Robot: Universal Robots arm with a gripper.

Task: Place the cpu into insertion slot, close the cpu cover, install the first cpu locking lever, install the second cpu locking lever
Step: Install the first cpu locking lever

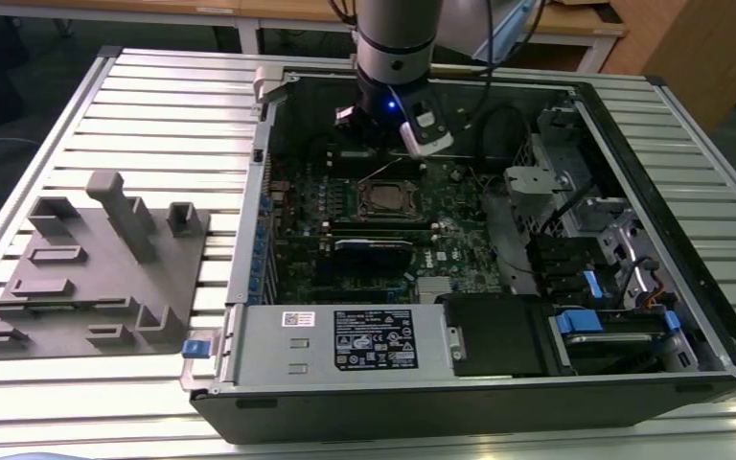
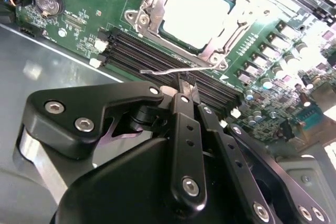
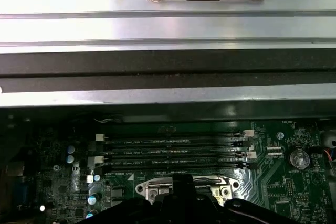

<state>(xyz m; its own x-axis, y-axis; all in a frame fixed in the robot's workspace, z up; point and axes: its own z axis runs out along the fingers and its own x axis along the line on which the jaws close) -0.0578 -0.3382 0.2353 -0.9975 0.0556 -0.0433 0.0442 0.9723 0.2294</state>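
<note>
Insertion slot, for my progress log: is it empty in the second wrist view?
No, the cpu sits inside the insertion slot, pale metal face up.

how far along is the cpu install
Not done yet: the cpu sits in the insertion slot with the cpu cover down over it. In hand: the shut gripper is at a thin wire locking lever lying free beside the socket. Left: latching that lever; the other lever's state is unclear.
</note>
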